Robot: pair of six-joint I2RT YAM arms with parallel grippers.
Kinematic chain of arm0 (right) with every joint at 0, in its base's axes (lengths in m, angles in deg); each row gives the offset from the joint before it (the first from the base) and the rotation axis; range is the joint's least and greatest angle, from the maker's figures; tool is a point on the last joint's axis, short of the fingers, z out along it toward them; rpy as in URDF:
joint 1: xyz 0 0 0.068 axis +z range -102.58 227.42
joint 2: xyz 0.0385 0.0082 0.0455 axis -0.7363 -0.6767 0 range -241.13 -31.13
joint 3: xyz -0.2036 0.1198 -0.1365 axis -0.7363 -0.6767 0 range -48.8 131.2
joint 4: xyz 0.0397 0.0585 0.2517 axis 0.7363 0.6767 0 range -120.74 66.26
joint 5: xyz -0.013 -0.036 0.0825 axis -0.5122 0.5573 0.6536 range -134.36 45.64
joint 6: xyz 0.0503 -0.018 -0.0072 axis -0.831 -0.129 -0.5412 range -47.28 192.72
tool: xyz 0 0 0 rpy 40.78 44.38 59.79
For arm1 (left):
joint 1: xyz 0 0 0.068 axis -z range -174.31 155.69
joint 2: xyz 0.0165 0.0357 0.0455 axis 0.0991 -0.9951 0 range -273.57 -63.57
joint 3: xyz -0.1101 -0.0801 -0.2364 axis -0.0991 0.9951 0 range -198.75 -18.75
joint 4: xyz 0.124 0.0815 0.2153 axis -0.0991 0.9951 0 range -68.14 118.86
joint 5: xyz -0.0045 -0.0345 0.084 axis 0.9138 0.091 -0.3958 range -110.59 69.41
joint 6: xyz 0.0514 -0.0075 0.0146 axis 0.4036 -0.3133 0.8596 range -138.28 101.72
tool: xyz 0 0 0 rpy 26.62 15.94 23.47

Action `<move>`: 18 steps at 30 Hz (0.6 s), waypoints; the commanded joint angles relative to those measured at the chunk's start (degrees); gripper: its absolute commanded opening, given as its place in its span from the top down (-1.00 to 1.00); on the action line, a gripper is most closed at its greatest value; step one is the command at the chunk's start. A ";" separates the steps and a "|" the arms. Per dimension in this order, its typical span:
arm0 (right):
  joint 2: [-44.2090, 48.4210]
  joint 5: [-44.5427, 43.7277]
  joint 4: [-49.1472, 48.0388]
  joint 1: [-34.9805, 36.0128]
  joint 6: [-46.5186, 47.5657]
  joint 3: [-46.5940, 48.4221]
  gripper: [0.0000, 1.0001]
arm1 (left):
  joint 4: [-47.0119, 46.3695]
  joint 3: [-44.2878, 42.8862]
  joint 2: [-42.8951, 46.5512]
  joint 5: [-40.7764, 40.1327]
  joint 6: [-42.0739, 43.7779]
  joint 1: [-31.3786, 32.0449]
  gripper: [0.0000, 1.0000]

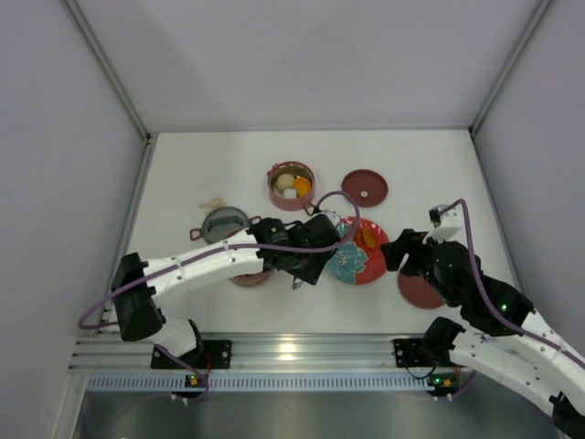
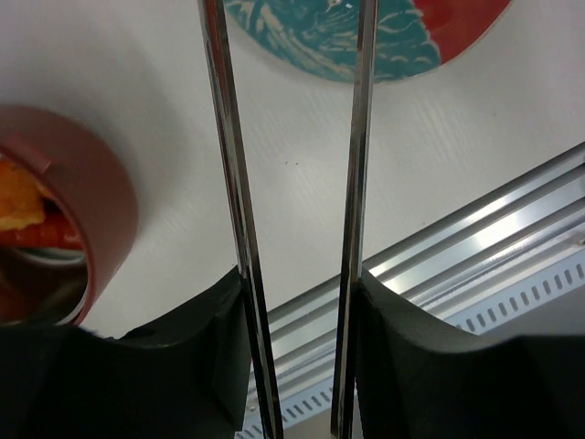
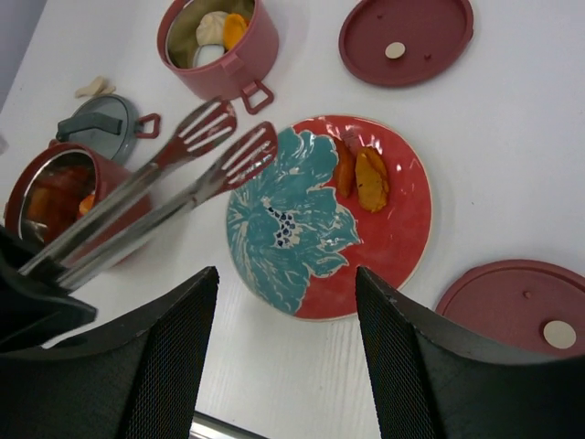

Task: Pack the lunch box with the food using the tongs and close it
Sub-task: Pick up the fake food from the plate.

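Observation:
My left gripper (image 2: 300,283) is shut on the silvery tongs (image 3: 174,187), a finger pressing each arm. The tongs' slotted tips (image 3: 228,137) stand apart and hold nothing, hanging over the left rim of the red plate (image 3: 393,238). On that plate lie orange food pieces (image 3: 363,176). One pink lunch box pot (image 3: 222,50) at the back holds a white lump and an orange ball. A second pot (image 3: 55,197), under the left arm, holds red and orange pieces. Two maroon lids (image 3: 407,37) (image 3: 521,306) lie flat on the table. My right gripper (image 3: 285,272) hangs open above the plate's right edge.
A small grey round dish (image 1: 225,224) sits left of the pots, with a small beige piece (image 1: 213,202) behind it. The aluminium rail (image 1: 292,352) runs along the near edge. White walls enclose the table on three sides.

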 commanded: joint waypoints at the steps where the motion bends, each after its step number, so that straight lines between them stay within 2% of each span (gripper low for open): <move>1: 1.55 -2.10 3.73 0.84 0.50 2.83 -0.23 | -7.44 -4.37 -4.23 1.79 3.22 -0.15 0.08; 8: 3.31 -2.19 4.96 0.93 -0.11 2.83 -0.23 | -9.82 -8.33 -12.93 3.46 4.28 -0.76 0.09; 18: 2.87 -2.11 4.26 0.84 0.50 2.83 -0.23 | -11.75 -8.60 -17.16 3.64 3.92 -1.64 0.12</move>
